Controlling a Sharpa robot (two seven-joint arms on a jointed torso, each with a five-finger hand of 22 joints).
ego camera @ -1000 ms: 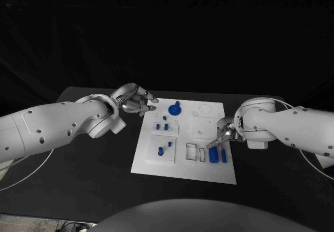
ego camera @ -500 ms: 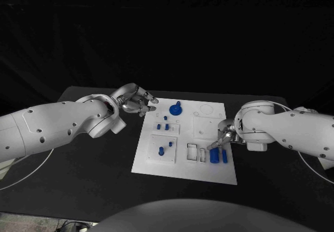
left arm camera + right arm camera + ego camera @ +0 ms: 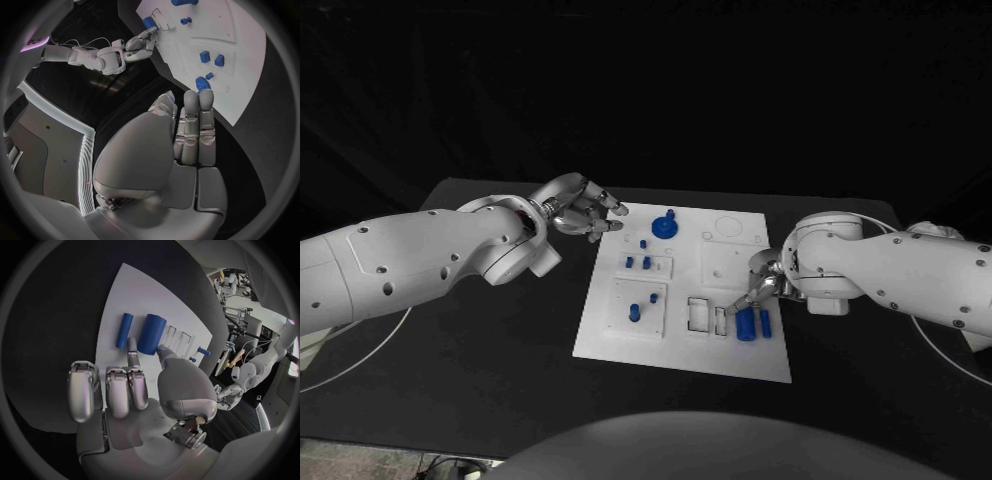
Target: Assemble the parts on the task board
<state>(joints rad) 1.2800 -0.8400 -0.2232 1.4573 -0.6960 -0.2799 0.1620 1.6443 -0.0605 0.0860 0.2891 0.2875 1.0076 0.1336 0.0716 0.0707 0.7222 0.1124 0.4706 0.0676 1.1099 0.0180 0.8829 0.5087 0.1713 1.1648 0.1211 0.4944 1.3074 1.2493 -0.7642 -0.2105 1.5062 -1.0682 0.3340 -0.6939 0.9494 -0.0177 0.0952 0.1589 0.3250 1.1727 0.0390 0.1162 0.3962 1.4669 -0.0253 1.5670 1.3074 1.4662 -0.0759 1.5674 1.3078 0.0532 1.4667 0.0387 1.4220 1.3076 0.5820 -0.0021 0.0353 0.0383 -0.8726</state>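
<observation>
The task board lies mid-worktop with blue parts at its 4 o'clock corner. I've put my right robot hand just above them, holding nothing, fingers part curled, to grab one. My left robot hand waits at 10 o'clock, loosely spread, out of the way.

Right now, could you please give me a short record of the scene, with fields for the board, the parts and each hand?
board: white task board lying flat on the black table
parts: two blue cylinders side by side near the board's right edge; smaller blue pieces on its left half
left hand: off the board's far left corner, holds nothing, fingers loosely curled
right hand: over the board's right side, fingers reaching down at the larger cylinder; contact unclear
</observation>
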